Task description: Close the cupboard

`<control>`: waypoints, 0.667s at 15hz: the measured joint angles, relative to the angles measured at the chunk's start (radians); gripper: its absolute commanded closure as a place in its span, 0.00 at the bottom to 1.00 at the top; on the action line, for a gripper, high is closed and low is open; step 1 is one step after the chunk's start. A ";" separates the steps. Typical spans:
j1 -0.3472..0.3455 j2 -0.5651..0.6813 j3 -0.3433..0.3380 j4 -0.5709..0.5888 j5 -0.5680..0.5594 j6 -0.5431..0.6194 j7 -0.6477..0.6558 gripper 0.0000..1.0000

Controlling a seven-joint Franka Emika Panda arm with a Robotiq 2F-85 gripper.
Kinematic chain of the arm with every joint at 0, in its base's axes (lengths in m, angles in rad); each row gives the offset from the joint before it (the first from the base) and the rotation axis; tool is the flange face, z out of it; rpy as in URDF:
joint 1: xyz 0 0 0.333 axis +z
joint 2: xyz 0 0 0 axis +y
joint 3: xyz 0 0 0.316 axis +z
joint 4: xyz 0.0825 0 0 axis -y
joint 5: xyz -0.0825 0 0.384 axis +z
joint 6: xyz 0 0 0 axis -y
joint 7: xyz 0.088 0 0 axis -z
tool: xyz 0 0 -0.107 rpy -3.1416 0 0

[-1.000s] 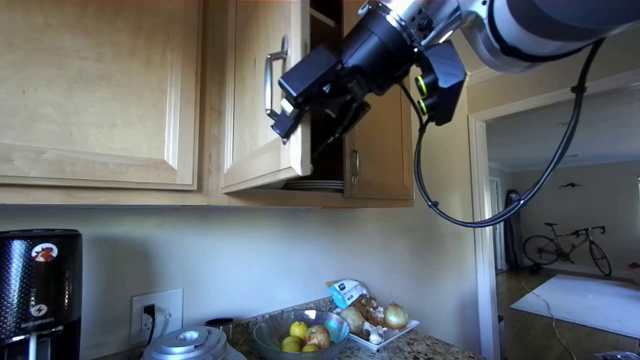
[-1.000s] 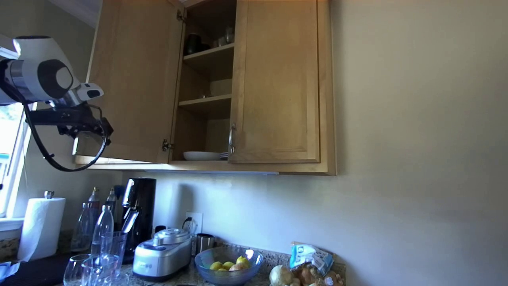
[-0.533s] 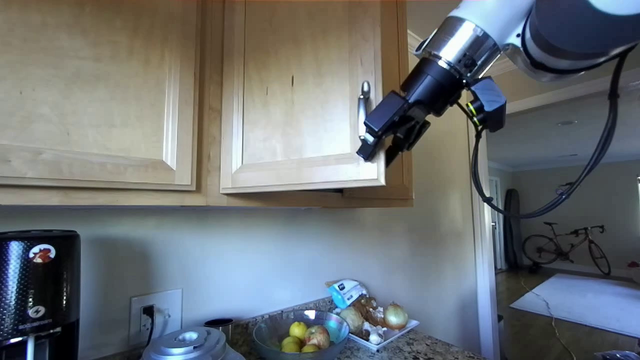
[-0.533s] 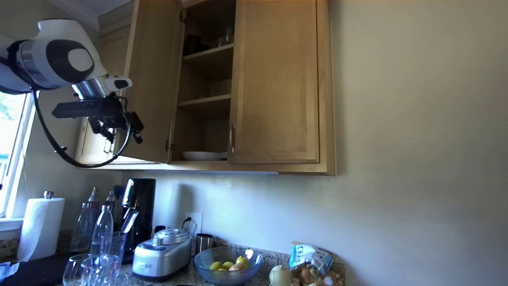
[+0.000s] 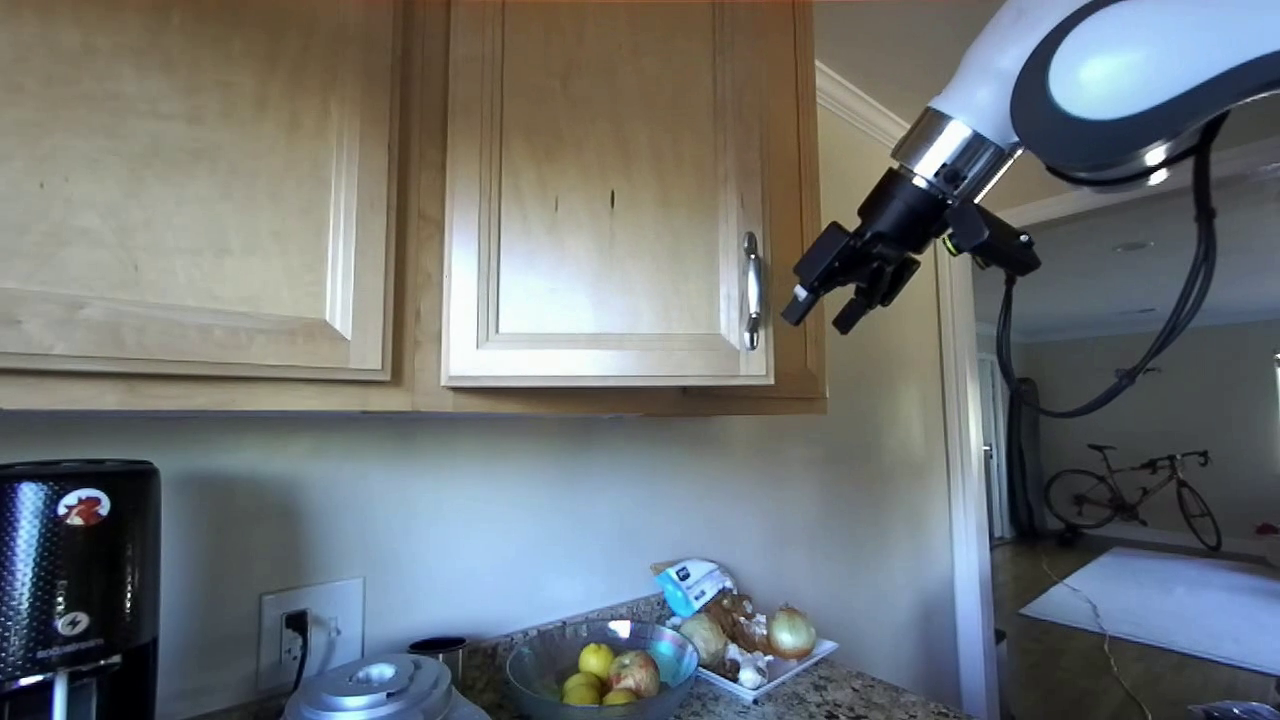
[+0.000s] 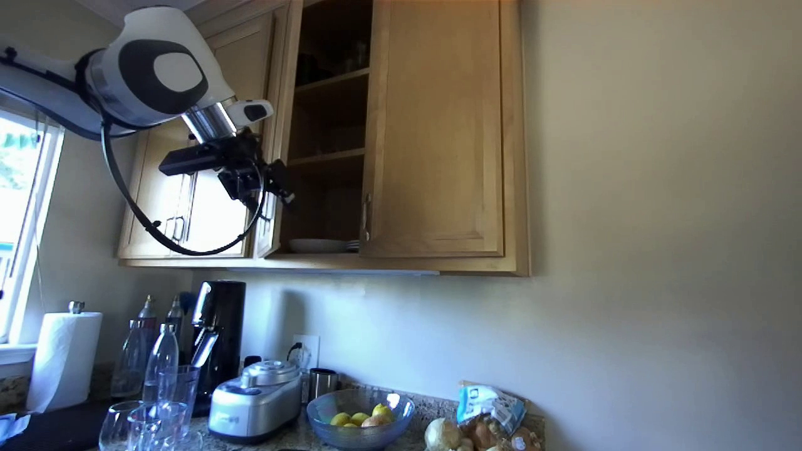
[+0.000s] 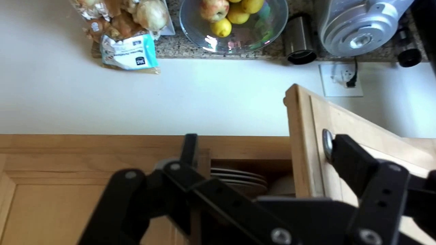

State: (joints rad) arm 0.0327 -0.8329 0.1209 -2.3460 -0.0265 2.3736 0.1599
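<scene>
In an exterior view the arm [image 5: 1100,90] extends from the upper right and bends down to the left, so that the pincer [image 5: 820,316] slants downward toward the ajar door [image 5: 610,200]. The pincer is spread: in the wrist view its fingers [image 7: 351,156] stand wide apart, with the door's free edge showing between them and one finger covering part of the handle [image 7: 327,143]; an exterior view shows a gap between that handle and the fingers. The cupboard [image 6: 515,156] hangs on the wall [image 6: 658,219] above the worktop [image 5: 850,695], its front facing out into the room. Both doors are taller than wide, long axis upright, and the handle runs upright too. The flush door [image 6: 438,125] lies flat to the cupboard's front, while the ajar door juts outward, seen nearly edge-on and partly behind the pincer in an exterior view. Plates [image 7: 238,177] show inside, between the two doors.
</scene>
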 measured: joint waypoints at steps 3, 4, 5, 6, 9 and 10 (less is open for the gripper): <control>-0.033 -0.001 -0.016 -0.001 -0.005 -0.032 -0.024 0.00; -0.032 -0.001 -0.024 -0.002 -0.004 -0.070 -0.044 0.00; -0.028 -0.002 -0.033 -0.003 -0.001 -0.120 -0.070 0.00; -0.018 -0.003 -0.044 -0.005 0.004 -0.176 -0.099 0.00; 0.025 -0.003 -0.077 -0.011 0.024 -0.326 -0.186 0.00; 0.038 -0.003 -0.084 -0.012 0.030 -0.356 -0.207 0.00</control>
State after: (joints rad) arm 0.0710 -0.8360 0.0366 -2.3584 0.0030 2.0172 -0.0475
